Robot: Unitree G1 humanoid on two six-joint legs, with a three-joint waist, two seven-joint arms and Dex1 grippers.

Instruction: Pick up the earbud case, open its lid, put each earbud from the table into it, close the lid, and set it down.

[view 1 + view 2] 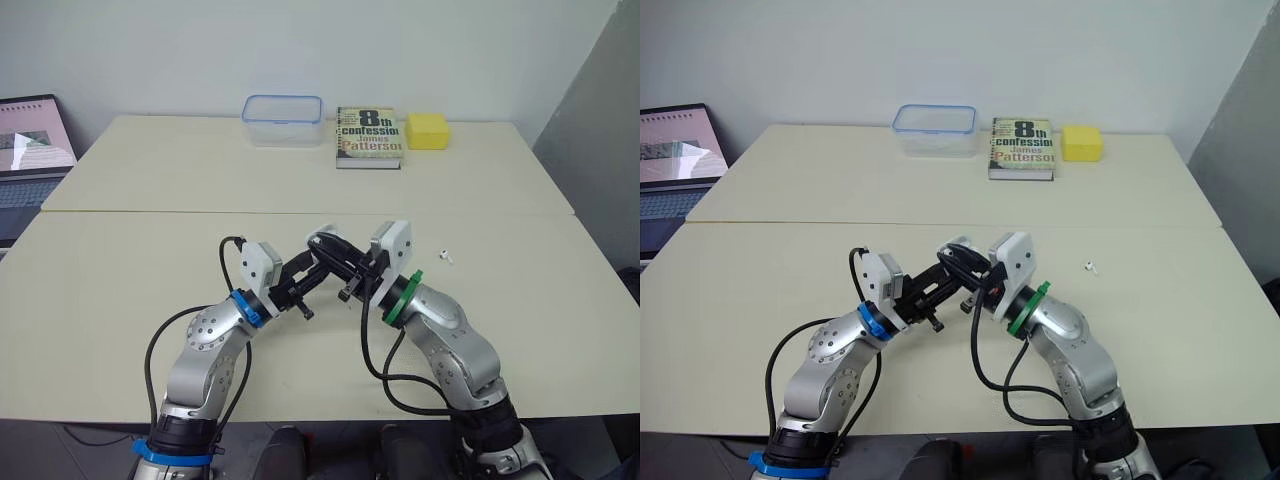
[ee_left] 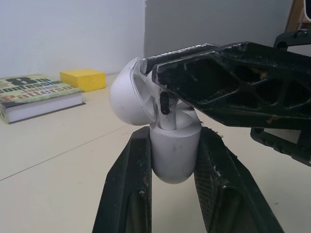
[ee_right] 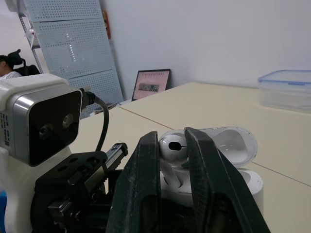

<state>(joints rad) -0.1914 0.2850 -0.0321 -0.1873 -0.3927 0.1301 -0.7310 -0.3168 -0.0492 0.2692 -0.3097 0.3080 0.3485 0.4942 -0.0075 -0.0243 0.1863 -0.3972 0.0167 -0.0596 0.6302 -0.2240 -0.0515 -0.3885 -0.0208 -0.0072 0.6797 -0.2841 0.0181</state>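
The jaws of the left gripper (image 2: pixel 174 138) are closed on the rounded lower half of the white earbud case (image 2: pixel 175 158), one black finger pressed against each side, and the case is held upright just above the near part of the cream table (image 1: pixel 120 290), between the two arms. Its lid (image 2: pixel 127 99) is hinged back and stands open. The jaws of the right gripper (image 3: pixel 171 136) are pinched on a white earbud (image 3: pixel 174 146), whose head sits between the fingertips right over the open top of the case, the stem pointing down into it. No brand mark can be read on the case. A second earbud (image 1: pixel 447 255) lies loose on the table to the right of the grippers, near but apart from them. At the far edge of the table a book (image 1: pixel 369 135) lies flat, its cover reading "8th confession" and "James Patterson". A yellow block (image 1: pixel 427 130) lies just to its right and a clear container with a blue rim (image 1: pixel 284 119) just to its left. An open laptop (image 1: pixel 30 160) stands off the table's left side; its screen shows nothing legible
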